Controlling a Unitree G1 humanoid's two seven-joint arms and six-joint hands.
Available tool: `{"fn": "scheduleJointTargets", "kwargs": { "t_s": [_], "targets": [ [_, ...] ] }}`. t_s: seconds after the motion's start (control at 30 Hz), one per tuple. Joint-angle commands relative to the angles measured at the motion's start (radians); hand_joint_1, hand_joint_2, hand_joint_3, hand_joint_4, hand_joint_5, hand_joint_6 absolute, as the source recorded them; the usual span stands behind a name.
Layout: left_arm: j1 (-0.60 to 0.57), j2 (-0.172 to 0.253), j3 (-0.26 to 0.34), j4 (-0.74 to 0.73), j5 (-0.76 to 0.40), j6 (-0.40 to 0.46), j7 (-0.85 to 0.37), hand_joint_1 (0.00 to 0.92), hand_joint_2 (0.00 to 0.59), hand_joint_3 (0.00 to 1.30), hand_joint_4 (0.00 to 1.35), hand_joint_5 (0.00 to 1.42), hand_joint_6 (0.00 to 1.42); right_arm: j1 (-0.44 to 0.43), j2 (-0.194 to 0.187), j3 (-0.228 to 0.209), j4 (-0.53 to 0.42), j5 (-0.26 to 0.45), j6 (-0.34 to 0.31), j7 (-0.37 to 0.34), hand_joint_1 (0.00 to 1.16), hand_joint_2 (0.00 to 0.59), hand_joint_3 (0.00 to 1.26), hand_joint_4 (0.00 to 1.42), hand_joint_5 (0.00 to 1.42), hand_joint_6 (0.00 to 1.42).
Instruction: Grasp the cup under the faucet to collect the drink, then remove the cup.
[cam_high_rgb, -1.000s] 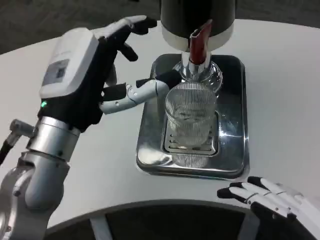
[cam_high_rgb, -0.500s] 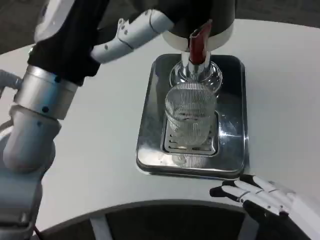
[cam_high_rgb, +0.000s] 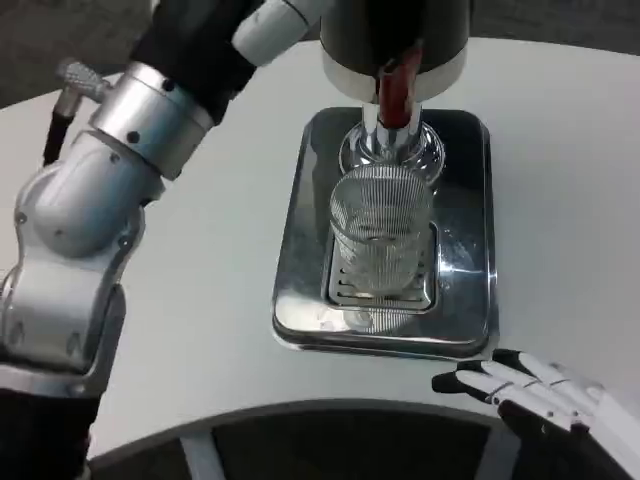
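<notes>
Two hands, one nearest: right hand (cam_high_rgb: 540, 392) at the table's (cam_high_rgb: 570, 180) lower right edge, white-and-black fingers spread flat and apart, gripping nothing, wrist cut off by the frame corner. Beyond it, a rectangular polished steel tray (cam_high_rgb: 300, 240), mirror-bright, with a slotted drip grate (cam_high_rgb: 385, 290) at centre. On the grate, upright, the cup (cam_high_rgb: 381, 235) (clear ribbed glass, cylindrical), directly under the chrome faucet (cam_high_rgb: 390, 140) with its red lever (cam_high_rgb: 396, 85); contents hard to make out through the ribbing. Behind, the dark round dispenser body (cam_high_rgb: 395, 30), top cropped. At left, a silver jointed forearm rising to the left hand (cam_high_rgb: 270, 20), mostly out of frame, fingers' state impossible to tell.
</notes>
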Motion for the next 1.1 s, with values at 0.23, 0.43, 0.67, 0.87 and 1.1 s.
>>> {"fn": "scheduleJointTargets", "kwargs": {
  "t_s": [0.23, 0.43, 0.67, 0.87, 1.1],
  "targets": [
    [-0.035, 0.017, -0.041, 0.093, -0.045, 0.126, -0.169, 0.000, 0.099, 0.21, 0.12, 0.23, 0.31, 0.016, 0.014, -0.025, -0.015, 0.022, -0.039, 0.008, 0.47, 0.474, 0.20, 0.12, 0.05, 0.06],
    [-0.031, 0.032, -0.056, 0.108, -0.028, 0.158, -0.220, 0.000, 0.096, 0.19, 0.09, 0.21, 0.30, 0.017, 0.013, -0.032, -0.015, 0.030, -0.042, 0.012, 0.47, 0.474, 0.20, 0.12, 0.05, 0.06],
    [-0.027, 0.058, -0.074, 0.131, 0.006, 0.157, -0.246, 0.000, 0.096, 0.17, 0.09, 0.20, 0.29, 0.015, 0.014, -0.026, -0.015, 0.029, -0.041, 0.016, 0.48, 0.474, 0.20, 0.12, 0.05, 0.06],
    [-0.024, 0.081, -0.101, 0.156, 0.048, 0.132, -0.269, 0.000, 0.094, 0.17, 0.08, 0.19, 0.27, 0.011, 0.017, -0.018, -0.015, 0.023, -0.039, 0.022, 0.48, 0.474, 0.21, 0.12, 0.05, 0.06],
    [-0.023, 0.103, -0.133, 0.173, 0.101, 0.062, -0.272, 0.000, 0.095, 0.16, 0.06, 0.14, 0.20, 0.012, 0.026, -0.009, -0.015, 0.017, -0.038, 0.023, 0.48, 0.474, 0.21, 0.12, 0.05, 0.06]
  ]
}}
